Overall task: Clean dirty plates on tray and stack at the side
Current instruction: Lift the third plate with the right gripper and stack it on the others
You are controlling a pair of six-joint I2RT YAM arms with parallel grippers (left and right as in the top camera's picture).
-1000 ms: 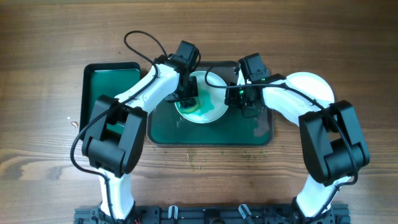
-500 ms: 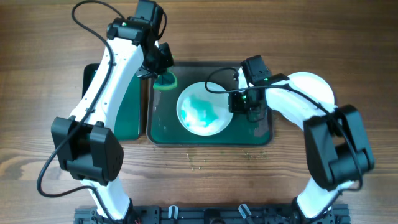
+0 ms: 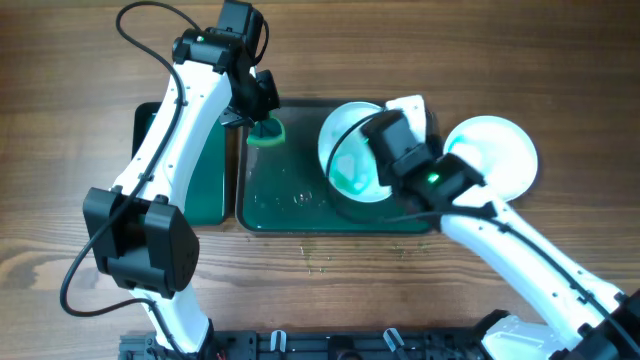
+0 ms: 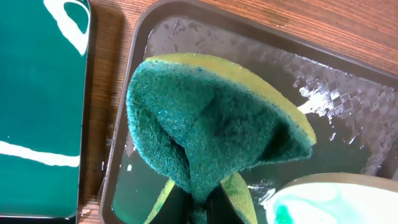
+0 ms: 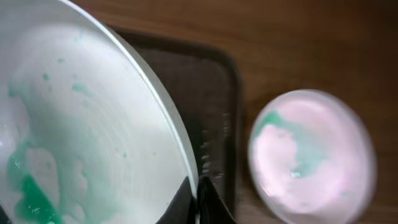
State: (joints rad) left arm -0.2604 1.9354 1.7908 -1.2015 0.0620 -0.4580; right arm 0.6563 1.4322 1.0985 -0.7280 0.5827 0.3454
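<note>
**Transfer Heading: 3 O'Clock**

The right gripper (image 5: 196, 200) is clamped on the rim of a tilted, green-smeared plate (image 3: 347, 150) above the tray (image 3: 290, 208). The side plate (image 3: 502, 155) lies at 3 o'clock, nearest this arm. The left gripper (image 4: 199, 206) pinches the sponge (image 4: 205, 118) at 9 o'clock.

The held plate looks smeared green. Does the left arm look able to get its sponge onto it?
Probably yes: the left claw holds the sponge over the tray corner; nothing stands between it and the plate in the right claw.
</note>
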